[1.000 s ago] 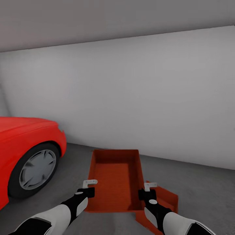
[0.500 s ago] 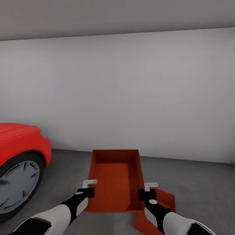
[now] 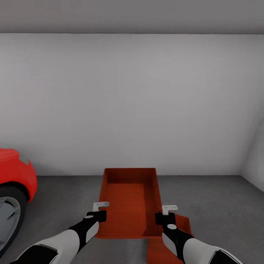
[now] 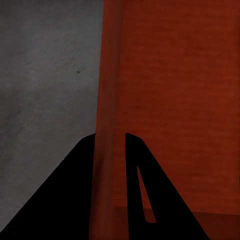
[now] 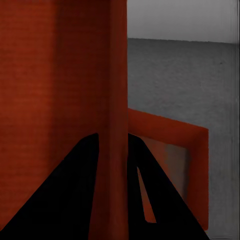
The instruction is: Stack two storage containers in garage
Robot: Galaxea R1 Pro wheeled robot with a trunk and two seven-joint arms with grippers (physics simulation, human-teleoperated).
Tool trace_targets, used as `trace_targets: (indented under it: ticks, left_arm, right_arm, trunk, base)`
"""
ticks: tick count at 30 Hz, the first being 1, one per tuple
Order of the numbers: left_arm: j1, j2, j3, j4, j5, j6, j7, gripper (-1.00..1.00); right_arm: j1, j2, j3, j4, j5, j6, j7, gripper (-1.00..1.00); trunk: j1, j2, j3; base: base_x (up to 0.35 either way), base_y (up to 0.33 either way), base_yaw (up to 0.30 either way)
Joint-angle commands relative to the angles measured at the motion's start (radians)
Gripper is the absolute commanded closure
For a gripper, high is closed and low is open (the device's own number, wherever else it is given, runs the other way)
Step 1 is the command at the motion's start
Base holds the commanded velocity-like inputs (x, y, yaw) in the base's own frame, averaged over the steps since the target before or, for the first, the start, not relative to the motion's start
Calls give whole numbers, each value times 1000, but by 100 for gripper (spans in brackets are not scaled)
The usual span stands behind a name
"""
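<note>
Orange-red held container [image 3: 130, 200]: an open-top bin with a ribbed bottom, carried level in front of the robot, between both arms, above the grey floor [image 3: 216, 205].
Left claw [image 3: 100, 209]: clamped on the bin's left wall near the front corner; in the left wrist view the wall [image 4: 107, 125] runs between the two dark fingers [image 4: 142, 190].
Right claw [image 3: 167, 212]: clamped on the bin's right wall near the front corner; in the right wrist view the wall [image 5: 114, 125] sits between its fingers [image 5: 145, 195].
Second container [image 3: 165, 245]: same orange-red colour, lower down and to the right of the held bin, partly hidden under it and the right arm; its rim [image 5: 170, 129] shows in the right wrist view. Whether it rests on the floor cannot be told.
Setting: garage with a plain white wall [image 3: 132, 102] straight ahead and rough grey concrete below.
Red car [image 3: 13, 176]: front corner and wheel at the left edge, well apart from the bins.
</note>
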Motion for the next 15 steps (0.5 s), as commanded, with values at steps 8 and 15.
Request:
trace_targets:
  ticks: [8, 15]
  left_arm:
    - [-2, 13, 68, -4, -3, -30, 83, 100]
    - [-2, 13, 68, -4, -3, -30, 83, 100]
  right_arm:
    - [0, 0, 19, 0, -12, 2, 15, 100]
    - [0, 0, 19, 0, -12, 2, 15, 100]
  trunk:
    - [0, -1, -5]
    - [0, -1, -7]
  base:
    - [6, 2, -269]
    - [0, 0, -269]
